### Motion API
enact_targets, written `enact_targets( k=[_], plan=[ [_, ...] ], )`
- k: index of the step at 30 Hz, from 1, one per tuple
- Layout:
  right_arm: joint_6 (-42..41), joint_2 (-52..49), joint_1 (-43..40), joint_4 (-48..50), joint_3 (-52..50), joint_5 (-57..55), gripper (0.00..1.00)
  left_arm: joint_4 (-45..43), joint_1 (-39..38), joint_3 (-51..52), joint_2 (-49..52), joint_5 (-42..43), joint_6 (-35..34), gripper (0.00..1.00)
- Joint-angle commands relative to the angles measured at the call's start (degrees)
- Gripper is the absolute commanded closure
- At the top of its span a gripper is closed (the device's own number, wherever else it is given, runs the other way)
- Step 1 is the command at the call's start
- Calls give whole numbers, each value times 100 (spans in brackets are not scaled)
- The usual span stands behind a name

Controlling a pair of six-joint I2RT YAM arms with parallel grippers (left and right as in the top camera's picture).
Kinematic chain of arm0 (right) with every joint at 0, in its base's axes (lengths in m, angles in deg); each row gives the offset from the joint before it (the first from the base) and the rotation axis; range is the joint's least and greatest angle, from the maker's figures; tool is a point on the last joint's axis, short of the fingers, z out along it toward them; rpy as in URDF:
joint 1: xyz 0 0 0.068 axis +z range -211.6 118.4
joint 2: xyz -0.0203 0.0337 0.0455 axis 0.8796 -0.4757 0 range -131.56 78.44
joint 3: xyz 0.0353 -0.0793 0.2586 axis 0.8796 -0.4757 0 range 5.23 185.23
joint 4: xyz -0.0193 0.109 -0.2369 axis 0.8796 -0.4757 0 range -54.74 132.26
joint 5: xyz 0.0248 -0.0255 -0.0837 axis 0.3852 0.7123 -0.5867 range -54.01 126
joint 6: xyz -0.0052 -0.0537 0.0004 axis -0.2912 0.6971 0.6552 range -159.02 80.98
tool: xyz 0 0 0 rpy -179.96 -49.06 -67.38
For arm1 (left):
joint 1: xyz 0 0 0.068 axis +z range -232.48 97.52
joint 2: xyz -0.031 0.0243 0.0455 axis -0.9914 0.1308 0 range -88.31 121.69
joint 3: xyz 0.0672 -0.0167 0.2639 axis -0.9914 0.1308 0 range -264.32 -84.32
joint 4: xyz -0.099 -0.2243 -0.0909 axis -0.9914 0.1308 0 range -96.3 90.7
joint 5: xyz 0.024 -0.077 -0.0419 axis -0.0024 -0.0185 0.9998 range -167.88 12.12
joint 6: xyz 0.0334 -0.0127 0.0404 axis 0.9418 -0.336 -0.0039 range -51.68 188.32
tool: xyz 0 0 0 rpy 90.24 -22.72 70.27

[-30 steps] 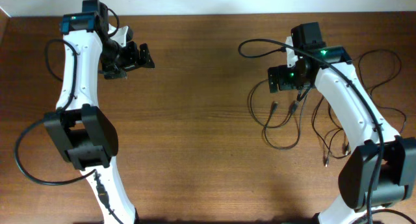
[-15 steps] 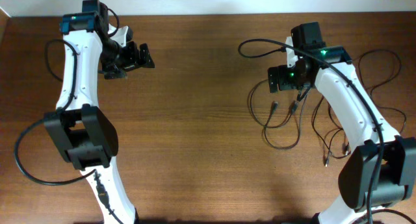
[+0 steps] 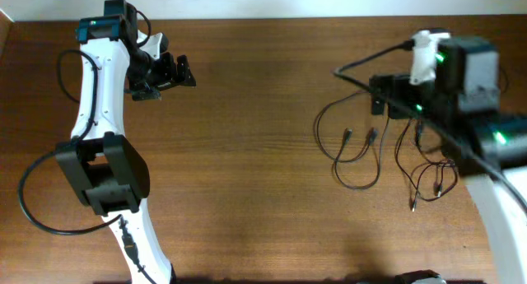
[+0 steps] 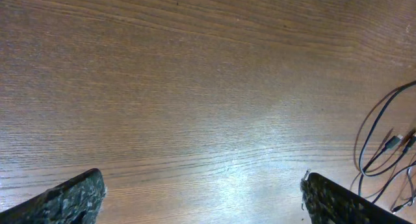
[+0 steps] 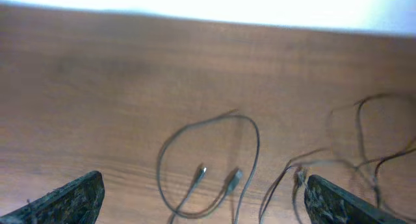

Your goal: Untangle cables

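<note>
The cables are thin black cords with small plugs, lying loose on the right of the wooden table. One loop with two plug ends (image 3: 356, 156) lies left of a tangled bunch (image 3: 428, 175). In the right wrist view the loop (image 5: 208, 156) lies below and between my fingers and the bunch (image 5: 364, 156) lies to the right. The cables also show at the right edge of the left wrist view (image 4: 390, 146). My right gripper (image 3: 391, 99) (image 5: 203, 182) is open and empty, raised above the cables. My left gripper (image 3: 174, 70) (image 4: 201, 185) is open and empty over bare wood at the far left.
The table's far edge (image 5: 208, 19) runs along the top of the right wrist view. The right arm's own thick black cable (image 3: 362, 60) arcs over the table near the gripper. The left arm's base (image 3: 103, 181) stands at the front left.
My right arm has risen and swung to the right, so it looks much larger in the overhead view. The cables lie uncovered. The left arm has not moved.
</note>
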State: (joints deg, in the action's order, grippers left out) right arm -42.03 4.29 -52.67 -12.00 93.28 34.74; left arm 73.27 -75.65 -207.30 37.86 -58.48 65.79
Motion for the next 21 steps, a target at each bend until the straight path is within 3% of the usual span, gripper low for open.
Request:
enact_targets(
  k=[1, 5, 11, 13, 17, 21],
  plan=[
    [0, 1058, -33, -136, -61, -702, 2, 0, 9, -81, -7, -37, 129, 1],
    [85, 2754, -33, 407, -1390, -699, 2, 0, 9, -81, -7, -39, 129, 1],
    [157, 5125, -44, 2918, -4271, -577, 1, 0, 9, -81, -7, -37, 129, 1],
    [492, 5814, -44, 4046, -5248, 28, 2, 0, 9, -81, -7, -37, 129, 1],
    [490, 6634, -44, 6107, -6721, 278, 2, 0, 9, -81, -7, -39, 129, 1],
    [490, 7053, -44, 6481, -7523, 240, 2, 0, 9, -81, -7, -37, 129, 1]
  ],
)
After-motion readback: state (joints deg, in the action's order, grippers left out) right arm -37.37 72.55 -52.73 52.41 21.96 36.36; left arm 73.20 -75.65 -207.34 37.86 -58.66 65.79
